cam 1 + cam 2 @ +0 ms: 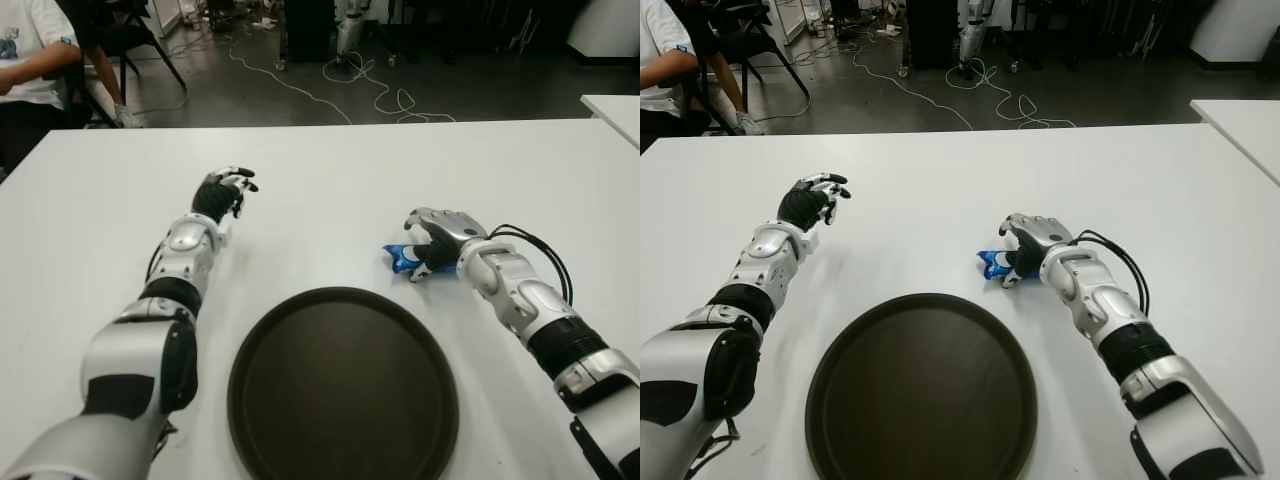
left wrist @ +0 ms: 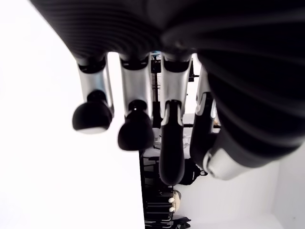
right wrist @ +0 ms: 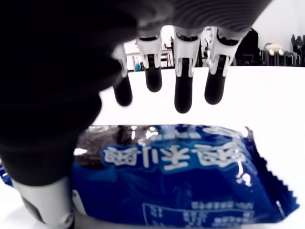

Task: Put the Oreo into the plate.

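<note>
Fingers (image 3: 183, 93) of the right hand (image 1: 436, 240) hang extended over a blue foil Oreo packet (image 3: 181, 176), their dark tips clear of the wrapper, so the hand is spread and grasping nothing. That packet lies flat on the white tabletop (image 1: 400, 170), just beyond the far right rim of the round dark-brown plate (image 1: 343, 385), which sits at the near edge between the two arms. The left hand (image 1: 224, 192) shows well left of the packet, beyond the plate's far left side, with its fingers loosely bent and nothing between them. Past the table's far edge lies a dark grey floor (image 1: 260, 95) crossed by loose white cables (image 1: 345, 85). A seated person in a white shirt (image 1: 28, 50) shows at the far left corner, and a second white table's corner (image 1: 615, 110) at far right.
</note>
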